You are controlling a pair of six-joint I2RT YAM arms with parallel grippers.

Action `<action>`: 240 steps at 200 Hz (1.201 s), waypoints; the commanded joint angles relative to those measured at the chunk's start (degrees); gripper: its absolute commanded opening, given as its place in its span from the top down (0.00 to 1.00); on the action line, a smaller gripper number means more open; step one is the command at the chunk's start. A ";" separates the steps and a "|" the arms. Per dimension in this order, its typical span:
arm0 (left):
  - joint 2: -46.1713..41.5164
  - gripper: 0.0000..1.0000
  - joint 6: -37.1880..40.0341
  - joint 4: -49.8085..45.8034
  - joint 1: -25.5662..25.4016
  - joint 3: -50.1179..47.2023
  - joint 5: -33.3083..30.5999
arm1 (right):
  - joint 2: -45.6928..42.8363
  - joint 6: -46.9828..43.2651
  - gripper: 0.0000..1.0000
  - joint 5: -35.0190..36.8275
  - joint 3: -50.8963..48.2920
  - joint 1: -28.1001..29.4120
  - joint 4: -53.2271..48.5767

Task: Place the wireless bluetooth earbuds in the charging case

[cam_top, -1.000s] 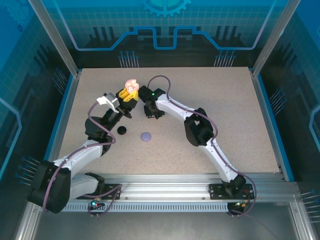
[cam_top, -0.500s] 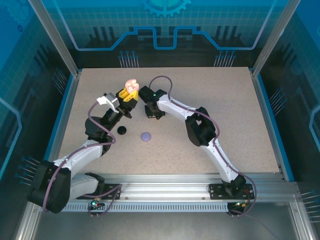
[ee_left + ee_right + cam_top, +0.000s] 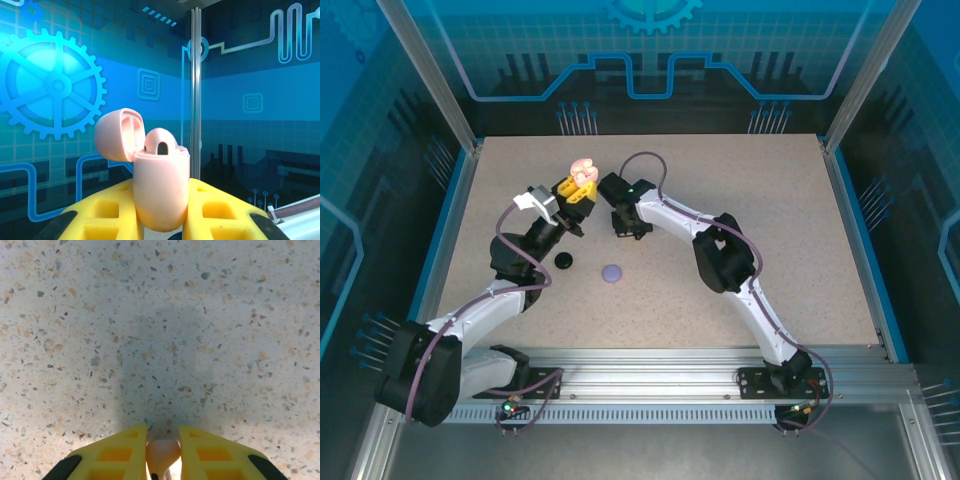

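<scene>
- Two yellow-fingered grippers each hold one piece of the set above the speckled beige tabletop.
- Half of the pale pink stemmed plastic earbud is lost from sight in the right wrist view. Its rounded head shows between the fingers, while the stem runs off the bottom edge, ending in a dark tip.
- The right gripper stands narrow, pinching that bud from both sides. The bud's long axis lies along the fingers, head down toward the table.
- From above, the right gripper points steeply down and the bud is too small to make out.
- The left gripper is clamped on the pale pink oval plastic charging case, whose base is sunk between the fingers.
- The case stands upright along the fingers, mouth away from the wrist, with its lid swung open to the left.
- A rounded pink form with a dark oval hole rises from the mouth; whether it is a seated bud cannot be told.
- Seen from above, the case is held aloft, just beside the right wrist.
- A small black round case and a small purple round case lie closed on the table, nearer the arm bases.
</scene>
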 commanded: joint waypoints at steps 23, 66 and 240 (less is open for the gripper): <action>-0.14 1.00 -1.73 1.16 0.36 1.23 1.24 | -7.53 0.26 0.82 1.48 -3.68 -1.09 1.50; -0.52 1.00 -1.69 0.58 0.27 2.02 1.75 | -14.28 0.13 0.82 2.24 -7.61 -2.18 3.76; 5.68 1.00 2.14 0.90 -3.90 3.52 7.76 | -51.11 -5.14 0.82 4.30 -21.01 -4.63 13.19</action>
